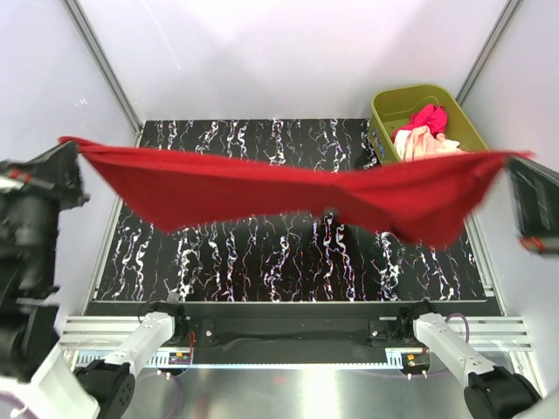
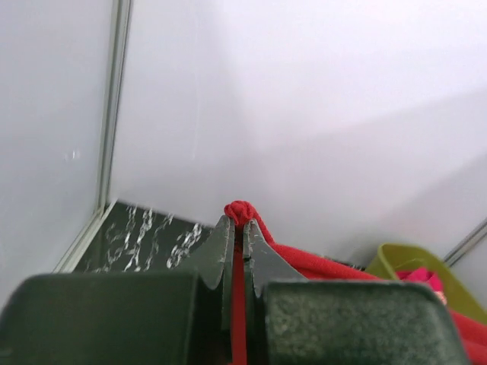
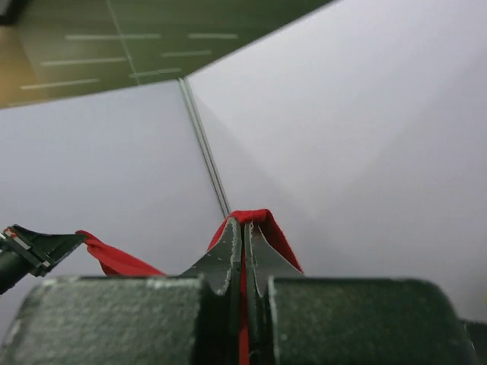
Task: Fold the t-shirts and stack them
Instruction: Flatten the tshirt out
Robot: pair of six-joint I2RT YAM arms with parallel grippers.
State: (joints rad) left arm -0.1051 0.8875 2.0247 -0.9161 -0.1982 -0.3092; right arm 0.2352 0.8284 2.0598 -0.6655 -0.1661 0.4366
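Note:
A deep red t-shirt (image 1: 288, 192) hangs stretched in the air across the whole width of the table, sagging in the middle and lower right. My left gripper (image 1: 77, 148) is shut on its left end, with a red cloth bunch (image 2: 242, 211) poking out past the closed tips of my left gripper (image 2: 237, 222). My right gripper (image 1: 514, 159) is shut on the right end; red cloth (image 3: 259, 219) folds over the tips of my right gripper (image 3: 243, 225). A magenta-pink t-shirt (image 1: 425, 117) and a pale peach t-shirt (image 1: 425, 145) lie crumpled in the tub.
An olive-green plastic tub (image 1: 389, 105) stands at the back right corner of the black marbled table (image 1: 262, 253), partly behind the red cloth. White walls with metal posts close in the left, back and right. Both arm bases sit at the near edge.

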